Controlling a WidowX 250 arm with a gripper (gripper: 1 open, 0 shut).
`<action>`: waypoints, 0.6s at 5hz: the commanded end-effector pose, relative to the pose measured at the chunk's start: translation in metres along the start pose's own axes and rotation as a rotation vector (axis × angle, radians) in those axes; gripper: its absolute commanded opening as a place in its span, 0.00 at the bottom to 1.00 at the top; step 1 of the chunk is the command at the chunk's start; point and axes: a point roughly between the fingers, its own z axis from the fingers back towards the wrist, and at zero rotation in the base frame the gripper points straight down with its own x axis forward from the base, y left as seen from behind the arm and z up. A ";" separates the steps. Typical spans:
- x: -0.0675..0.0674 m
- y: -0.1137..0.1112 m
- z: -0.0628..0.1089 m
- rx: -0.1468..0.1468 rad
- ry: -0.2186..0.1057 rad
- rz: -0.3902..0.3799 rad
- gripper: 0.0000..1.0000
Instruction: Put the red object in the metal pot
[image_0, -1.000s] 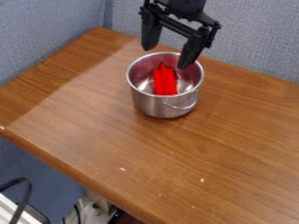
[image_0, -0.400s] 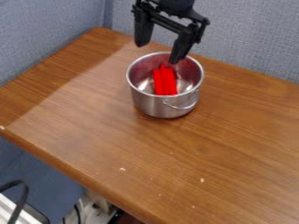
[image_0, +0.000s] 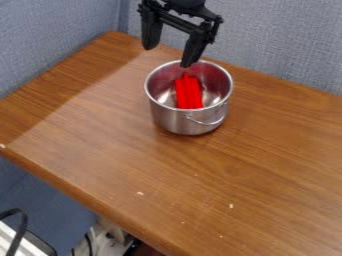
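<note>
The single camera view looks down at an angle on a brown wooden table (image_0: 94, 120) set against a blue-grey wall (image_0: 54, 30). The gripper (image_0: 171, 43) hangs at the top of the picture with its 2 black fingers (image_0: 148, 32) pointing down and spread wide apart, with nothing between them. Below the jaws and a little toward the camera stands the metal pot (image_0: 187, 112), a round shiny steel one resting upright on the table, its small handle (image_0: 205, 122) on the side facing the camera. The fingertip nearer the pot shows just above the far rim, though from this angle it is hard to tell whether it is directly over the pot or behind it. The red object (image_0: 190, 93) lies inside the pot, below the open jaws and clear of both fingers; it looks to be leaning lengthwise against the inner wall, with its upper end toward the far rim. The pot sits apart from the table edges, on the far half of the table. Past the near edge of the table, at the bottom of the picture, some dark cables (image_0: 27, 235) show on the floor.
</note>
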 end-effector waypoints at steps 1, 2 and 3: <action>0.003 0.010 0.010 0.007 -0.042 0.021 1.00; 0.003 0.014 0.008 0.006 -0.035 0.022 1.00; 0.003 0.016 0.007 0.004 -0.029 0.022 1.00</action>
